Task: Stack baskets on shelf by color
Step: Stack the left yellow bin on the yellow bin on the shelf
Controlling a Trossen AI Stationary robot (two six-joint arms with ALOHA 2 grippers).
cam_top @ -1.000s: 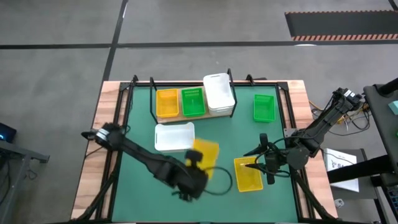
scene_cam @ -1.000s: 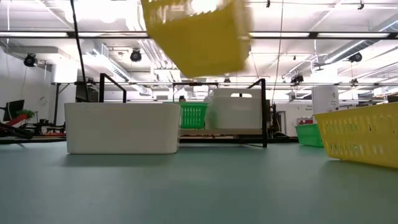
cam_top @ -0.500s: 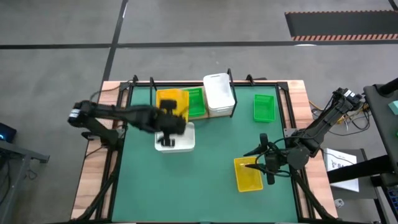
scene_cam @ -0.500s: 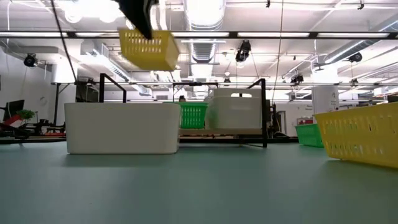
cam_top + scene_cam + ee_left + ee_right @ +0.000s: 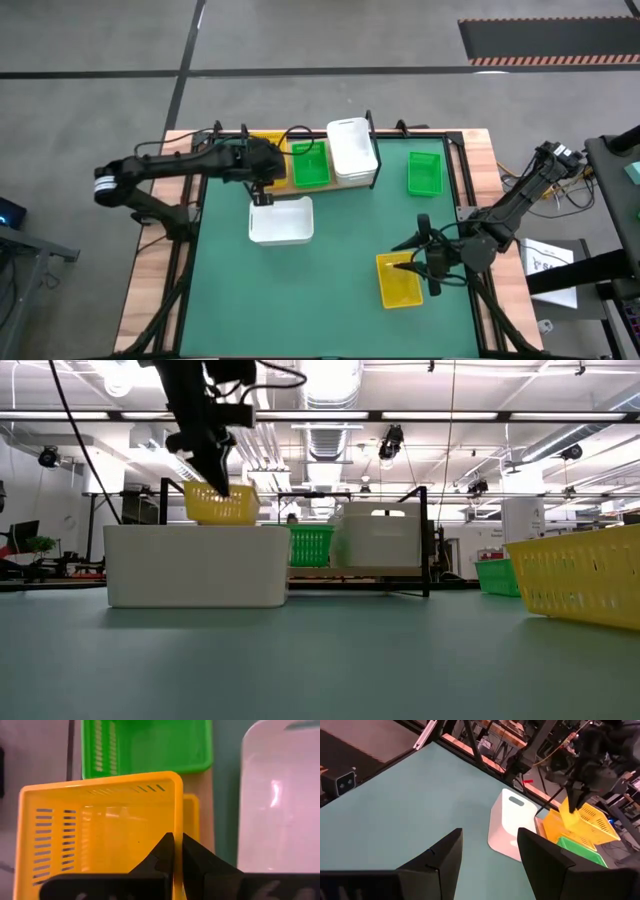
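You are carrying a yellow basket [image 5: 100,835] with the left gripper [image 5: 177,851], the fingers pinched nearly together on its rim wall. Take the shelf [image 5: 283,184] as landmark: the held basket is hanging over the shelf's left end, directly above a second yellow basket [image 5: 191,812] already sitting there, whose edge is peeking out on one side in the left wrist view. So the drop target is lying straight below the claw, offset slightly sideways, long axes roughly parallel. My judgement: the coming move needs a small sideways correction, then a descent to nest.

On the shelf, a green basket [image 5: 310,165] is sitting beside the yellow one, and a white basket [image 5: 352,150] beyond that. A loose white basket [image 5: 281,220] is lying in front of the shelf.

The right gripper [image 5: 428,262] is waiting well away from the shelf, its fingers partly open at a third yellow basket [image 5: 399,280], holding nothing.
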